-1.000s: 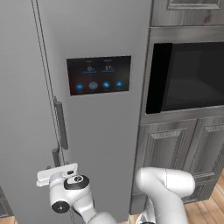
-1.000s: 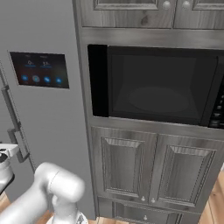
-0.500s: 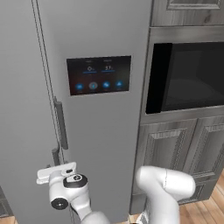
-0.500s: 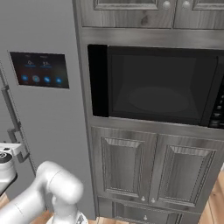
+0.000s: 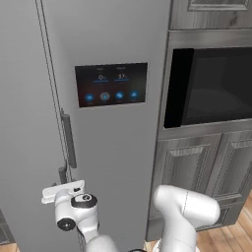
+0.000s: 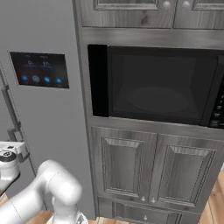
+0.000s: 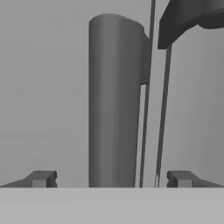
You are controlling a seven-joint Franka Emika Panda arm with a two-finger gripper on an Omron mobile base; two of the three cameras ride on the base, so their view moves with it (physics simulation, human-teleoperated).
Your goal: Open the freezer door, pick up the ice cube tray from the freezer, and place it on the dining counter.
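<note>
While the freezer door (image 5: 24,123) stands closed, flush beside the grey door with the dark touchscreen panel (image 5: 111,84), the gripper (image 7: 111,178) sits close against the seam between the two doors, low on the fridge. Its jaws are spread wide, one fingertip (image 7: 41,178) on each side of the dark vertical bar handle (image 7: 114,103), with clear gaps to both. From the left base view the hand (image 5: 74,206) sits just under that handle's upper end.
</note>
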